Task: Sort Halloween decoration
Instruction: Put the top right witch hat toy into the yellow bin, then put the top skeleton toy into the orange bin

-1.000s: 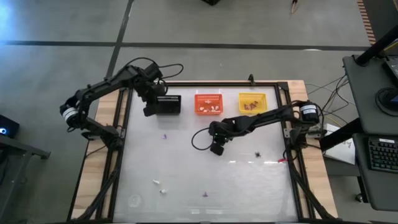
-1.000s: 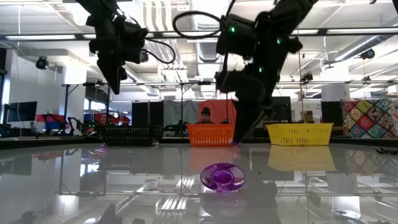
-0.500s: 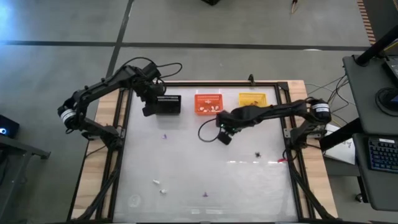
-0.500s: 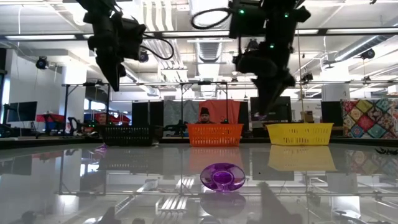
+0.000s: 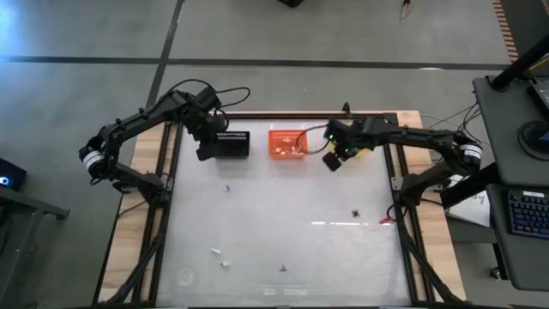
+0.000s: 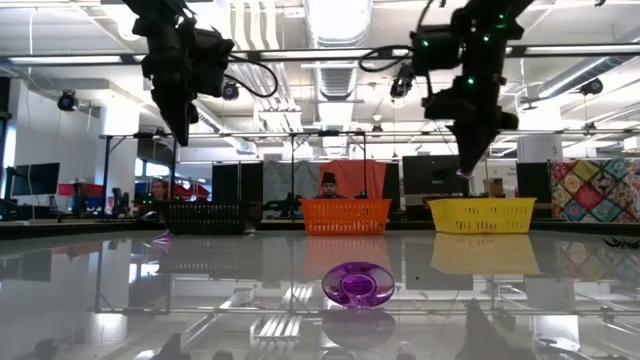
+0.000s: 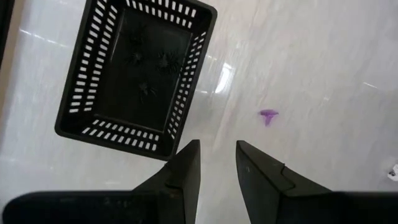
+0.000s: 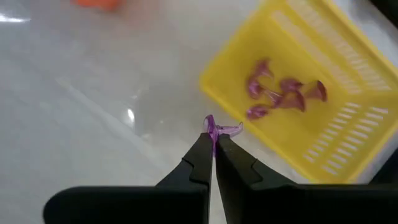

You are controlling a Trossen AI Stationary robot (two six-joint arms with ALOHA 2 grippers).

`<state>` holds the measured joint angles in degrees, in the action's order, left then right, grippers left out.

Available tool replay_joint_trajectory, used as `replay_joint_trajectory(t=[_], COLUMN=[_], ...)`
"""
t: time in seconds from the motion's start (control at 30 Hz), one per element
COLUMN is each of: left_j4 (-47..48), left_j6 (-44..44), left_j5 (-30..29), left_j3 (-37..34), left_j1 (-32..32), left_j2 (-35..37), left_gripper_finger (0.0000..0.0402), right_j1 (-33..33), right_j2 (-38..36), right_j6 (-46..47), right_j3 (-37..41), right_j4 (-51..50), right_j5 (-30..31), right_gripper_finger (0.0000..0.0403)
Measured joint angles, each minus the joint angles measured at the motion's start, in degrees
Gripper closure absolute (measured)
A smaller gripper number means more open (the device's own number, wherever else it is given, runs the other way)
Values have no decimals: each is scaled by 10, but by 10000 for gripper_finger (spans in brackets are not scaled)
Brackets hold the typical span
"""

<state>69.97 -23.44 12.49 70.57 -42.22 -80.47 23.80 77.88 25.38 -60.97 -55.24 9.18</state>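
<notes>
Right now your right gripper [image 8: 213,138] is pinched tight on a small purple trinket [image 8: 219,129], held only by a thin edge at the very fingertips, and it hangs above the near edge of the yellow basket [image 8: 348,149] rather than over its middle. That is your main risk — let go from here and the piece may well clip the rim or bounce back onto the table [image 5: 283,227] instead of joining the purple pieces [image 8: 283,92] already lying inside. The hold itself looks slight too; a quick swing or a jolt could flick the trinket loose before you are over the basket floor, and something that light and clear would be hard to find again on the glossy surface. Watch your height as well: coming down too low could knock the basket wall and shove it toward the orange basket [image 5: 288,142] beside it. Your left gripper [image 7: 217,157] waits above the table just beside the black basket [image 7: 134,74], fingers parted a little and holding nothing, with a purple piece [image 7: 268,116] lying near it. More trinkets stay scattered well apart across the table — a black spidery one [image 5: 355,212] toward the right side and white bits [image 5: 220,256] near the front — so plenty of sorting is left.
</notes>
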Motion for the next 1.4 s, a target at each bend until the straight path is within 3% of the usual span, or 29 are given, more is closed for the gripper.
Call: replay_joint_trajectory(t=[0.23, 0.47, 0.7, 0.83, 1.0, 1.2, 1.4], left_j4=[0, 1, 5, 17, 44, 29, 26], left_j6=[2, 2, 5, 5, 5, 5, 23], left_j5=[0, -1, -1, -45, -90, -90, -89], left_j3=[0, 0, 0, 0, 0, 0, 0], left_j1=[0, 0, 0, 0, -1, 0, 0], left_j2=[0, 0, 0, 0, 0, 0, 0], left_gripper_finger=[317, 317, 317, 317, 317, 317, 317], right_j1=[108, 168, 173, 172, 172, 172, 172], right_j2=[-19, 4, 10, 10, 10, 9, 3], right_j6=[-47, -90, -131, -125, -125, -123, -113], right_j3=[50, 77, 70, 70, 70, 70, 52], right_j4=[4, 64, 70, 71, 71, 72, 58], right_j5=[-33, -33, -29, -16, -12, -11, -16], right_gripper_finger=[394, 394, 394, 389, 354, 296, 272])
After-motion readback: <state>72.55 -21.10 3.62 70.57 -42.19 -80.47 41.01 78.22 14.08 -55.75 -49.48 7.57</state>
